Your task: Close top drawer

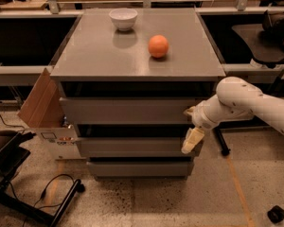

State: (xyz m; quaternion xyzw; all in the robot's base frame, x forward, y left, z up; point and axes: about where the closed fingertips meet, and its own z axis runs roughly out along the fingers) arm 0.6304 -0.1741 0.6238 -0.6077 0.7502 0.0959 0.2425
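Note:
The top drawer [125,110] is the wide grey front just under the grey cabinet top [99,56]. It stands out slightly from the cabinet, with a dark gap above it. My gripper [189,126] is at the right end of that drawer front, against its face, at the tip of the white arm [241,100] coming in from the right. The gripper is open and empty. One cream fingertip [191,141] hangs down over the middle drawer's right end.
An orange [158,46] and a white bowl [123,18] sit on the cabinet top. Two narrower drawer fronts [132,146] lie below the top drawer. A cardboard box [40,103] leans at the cabinet's left. A cable [57,188] and a black stand lie on the floor at the lower left.

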